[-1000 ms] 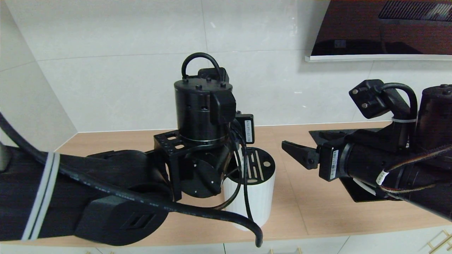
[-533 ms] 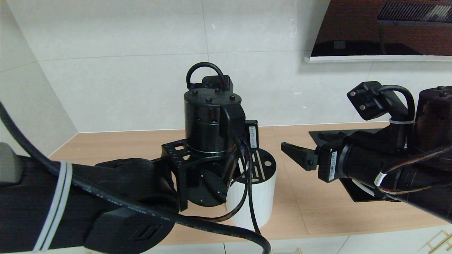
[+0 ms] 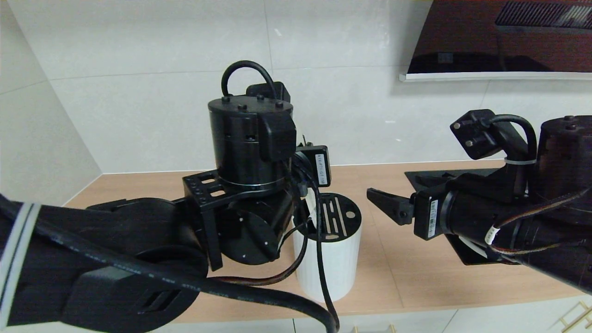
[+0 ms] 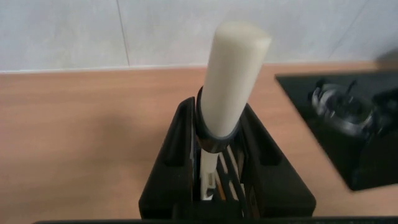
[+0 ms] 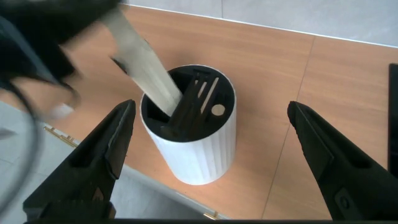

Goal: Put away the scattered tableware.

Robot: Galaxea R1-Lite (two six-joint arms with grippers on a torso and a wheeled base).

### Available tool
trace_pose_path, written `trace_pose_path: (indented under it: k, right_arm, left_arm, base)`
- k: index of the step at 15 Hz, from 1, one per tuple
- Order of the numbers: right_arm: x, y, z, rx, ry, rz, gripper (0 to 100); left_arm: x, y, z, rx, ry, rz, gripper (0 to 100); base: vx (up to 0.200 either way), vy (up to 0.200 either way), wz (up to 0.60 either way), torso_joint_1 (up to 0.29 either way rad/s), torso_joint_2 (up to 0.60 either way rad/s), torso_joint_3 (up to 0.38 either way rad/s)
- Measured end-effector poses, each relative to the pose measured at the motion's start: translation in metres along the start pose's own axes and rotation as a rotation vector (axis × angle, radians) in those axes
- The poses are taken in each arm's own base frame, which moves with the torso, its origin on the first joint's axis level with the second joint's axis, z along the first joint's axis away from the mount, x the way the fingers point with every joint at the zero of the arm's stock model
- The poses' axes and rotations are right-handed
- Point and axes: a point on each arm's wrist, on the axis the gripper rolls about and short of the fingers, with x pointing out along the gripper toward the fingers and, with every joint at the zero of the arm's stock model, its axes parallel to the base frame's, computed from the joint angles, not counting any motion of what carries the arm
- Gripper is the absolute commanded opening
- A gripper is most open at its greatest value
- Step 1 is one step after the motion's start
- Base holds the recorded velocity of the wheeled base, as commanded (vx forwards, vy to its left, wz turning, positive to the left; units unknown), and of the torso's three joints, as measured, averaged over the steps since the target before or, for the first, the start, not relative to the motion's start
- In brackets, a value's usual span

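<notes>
Since a second ago we see the left arm (image 3: 249, 138) dip toward the holder and then lift again, ending higher and a little farther to the left, while the right arm has barely shifted. On a pale wooden counter (image 3: 416, 273) a white holder (image 3: 328, 259), a ribbed cylinder with a black slotted top, stands near the front edge, just left of a black cooktop (image 3: 430, 178) that takes up the counter's right end. The left gripper (image 4: 216, 118) hangs above and to the left of the holder, its two black fingers closed against the sides of a cream-handled utensil (image 4: 233, 74). The handle leans at a tilt, with a dark ring around it, and its lower end sits in the holder's top; we cannot tell which slot it occupies. The right gripper (image 5: 210, 115) hovers above the counter between holder and cooktop, its jaws spread wide and holding nothing, pointed toward the holder but well apart from it
</notes>
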Motion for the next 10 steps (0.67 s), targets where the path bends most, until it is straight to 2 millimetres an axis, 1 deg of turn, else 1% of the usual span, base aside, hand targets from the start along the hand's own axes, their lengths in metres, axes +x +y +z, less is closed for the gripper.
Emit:
trace_pose_path:
  k: [2, 4, 6, 10]
  right_arm:
    - [0.0, 0.0, 0.0, 0.0, 0.001, 0.0, 100]
    - [0.0, 0.0, 0.0, 0.0, 0.001, 0.0, 100]
    - [0.001, 0.0, -0.001, -0.001, 0.003, 0.0, 100]
    - [0.002, 0.0, -0.002, -0.002, 0.007, -0.001, 100]
  left_arm:
    - [-0.002, 0.001, 0.005, -0.009, -0.011, -0.002, 0]
    - [-0.002, 0.001, 0.003, -0.006, -0.007, -0.001, 0]
    - [-0.001, 0.001, 0.0, 0.001, 0.0, 0.0, 0]
    - [0.0, -0.004, -0.013, 0.02, 0.032, -0.006, 0]
  base:
    - [0.0, 0.0, 0.0, 0.0, 0.0, 0.0]
    - [0.0, 0.0, 0.0, 0.0, 0.0, 0.0]
    - [0.0, 0.0, 0.0, 0.0, 0.0, 0.0]
    - [0.0, 0.0, 0.0, 0.0, 0.0, 0.0]
